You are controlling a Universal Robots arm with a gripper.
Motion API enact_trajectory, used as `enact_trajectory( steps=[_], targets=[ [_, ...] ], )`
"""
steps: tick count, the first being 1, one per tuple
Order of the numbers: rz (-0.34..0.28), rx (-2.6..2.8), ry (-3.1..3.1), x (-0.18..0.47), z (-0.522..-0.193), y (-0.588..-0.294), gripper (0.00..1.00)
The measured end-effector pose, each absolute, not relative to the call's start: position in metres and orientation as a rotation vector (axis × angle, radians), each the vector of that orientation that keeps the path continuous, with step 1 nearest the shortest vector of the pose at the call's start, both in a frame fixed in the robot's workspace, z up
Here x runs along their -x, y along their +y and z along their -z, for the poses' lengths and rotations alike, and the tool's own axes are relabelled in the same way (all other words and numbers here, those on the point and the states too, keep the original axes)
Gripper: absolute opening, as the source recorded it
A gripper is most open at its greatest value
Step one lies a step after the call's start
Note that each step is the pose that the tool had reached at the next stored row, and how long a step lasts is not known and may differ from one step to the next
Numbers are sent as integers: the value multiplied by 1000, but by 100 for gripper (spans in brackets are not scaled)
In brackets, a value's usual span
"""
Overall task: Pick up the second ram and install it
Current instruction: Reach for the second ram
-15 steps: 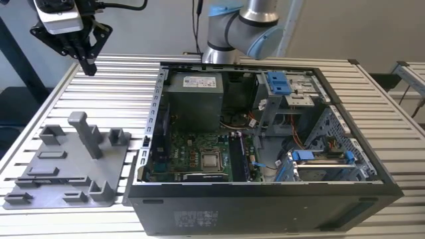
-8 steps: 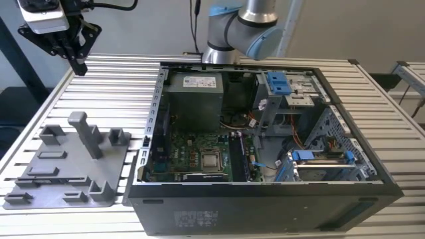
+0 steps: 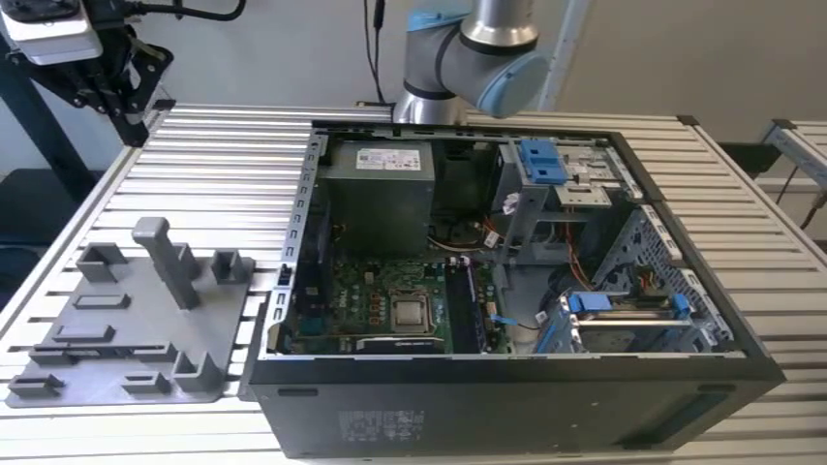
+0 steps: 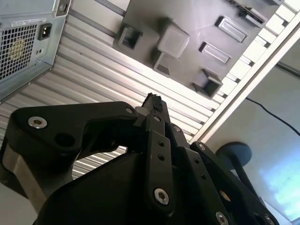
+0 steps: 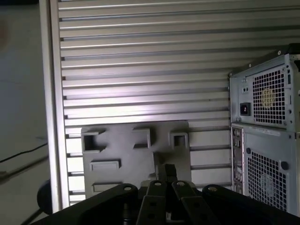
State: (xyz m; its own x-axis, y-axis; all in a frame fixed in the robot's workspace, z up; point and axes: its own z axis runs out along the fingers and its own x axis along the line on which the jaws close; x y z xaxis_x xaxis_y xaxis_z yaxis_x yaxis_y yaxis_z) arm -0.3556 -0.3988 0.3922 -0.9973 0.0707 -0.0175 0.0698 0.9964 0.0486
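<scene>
Gripper: the gripper [image 3: 130, 124] hangs in the upper left of the exterior view, above the far corner of the slatted table [image 3: 220, 155]. It is clenched, with the fingertips pressed together in both wrist views [image 4: 153, 104] [image 5: 166, 172].
Grey tray: the grey tray [image 3: 142, 383] lies flat on the table in the lower left of the exterior view. It has one tall upright post [image 3: 165, 260] and low holders around it.
Second ram: the second ram [image 3: 110, 350] appears to be the thin dark strip lying edge-on in the tray's long slot, lower left. It is well apart from the gripper and also shows in the second wrist view [image 4: 243, 11].
Computer case: the computer case [image 3: 517, 397] sits open at centre to right, just beside the tray. The motherboard [image 3: 387, 300] is exposed, with the power supply [image 3: 375, 189] behind it.
Arm: the arm [image 3: 472, 58] is at top centre, behind the case.
Blue clips: the blue clips [image 3: 545, 160] are inside the case, toward the exterior view's right.
</scene>
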Motion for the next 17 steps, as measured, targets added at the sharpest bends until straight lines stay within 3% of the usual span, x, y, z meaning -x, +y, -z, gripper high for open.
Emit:
enact_trajectory(
  steps=[17],
  targets=[
    [-75,-110,3120,396,-392,-399,11]
  ],
)
